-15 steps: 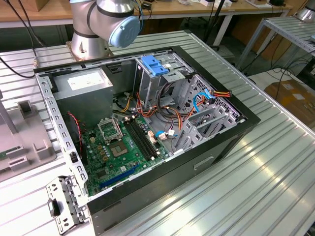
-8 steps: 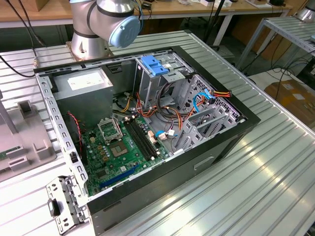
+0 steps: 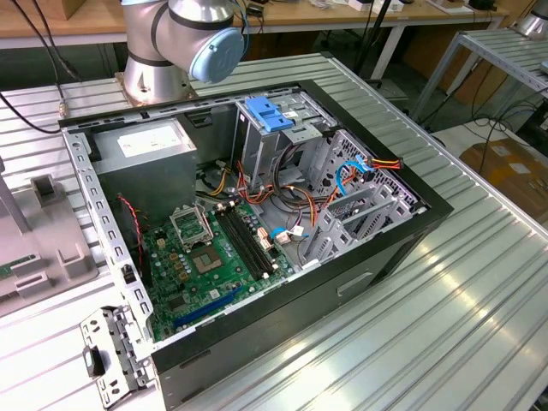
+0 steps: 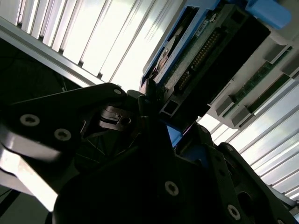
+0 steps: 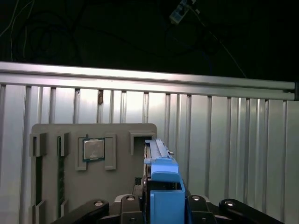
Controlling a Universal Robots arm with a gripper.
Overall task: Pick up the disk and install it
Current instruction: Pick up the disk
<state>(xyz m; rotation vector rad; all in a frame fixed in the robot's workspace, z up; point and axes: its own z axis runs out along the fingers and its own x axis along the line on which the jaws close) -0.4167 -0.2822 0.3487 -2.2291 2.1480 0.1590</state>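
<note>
Spanning the exterior view, a ribbed silver metal table (image 3: 445, 325) is seen, and on it an open black tower computer case (image 3: 368, 257) is laid on its side. Behind the case, the silver robot arm with a pale blue joint cap (image 3: 188, 34) is mounted on the table. Inside the case a grey power-supply box (image 3: 145, 145) is seen beside a green motherboard (image 3: 205, 265), and a blue plastic bracket (image 3: 270, 116) is set on top of the metal drive cage. Towards the exterior view's left of the case, a flat grey plastic parts tray (image 3: 43, 248) is laid on the table, apart from the case.

In both wrist views the flat grey-metal disk with blue plastic carrier rails (image 5: 161, 182) (image 4: 201, 46) is shown edge-on, stood upright over that tray (image 5: 117, 186) (image 4: 252, 93) beside an open slot. The black gripper (image 5: 159, 207) (image 4: 161, 114) is placed astride the near end of the disk; it is clamped on the disk. A small square silver processor chip (image 5: 93, 149) is seated in a recess of the tray, near the disk but not touching it
</note>
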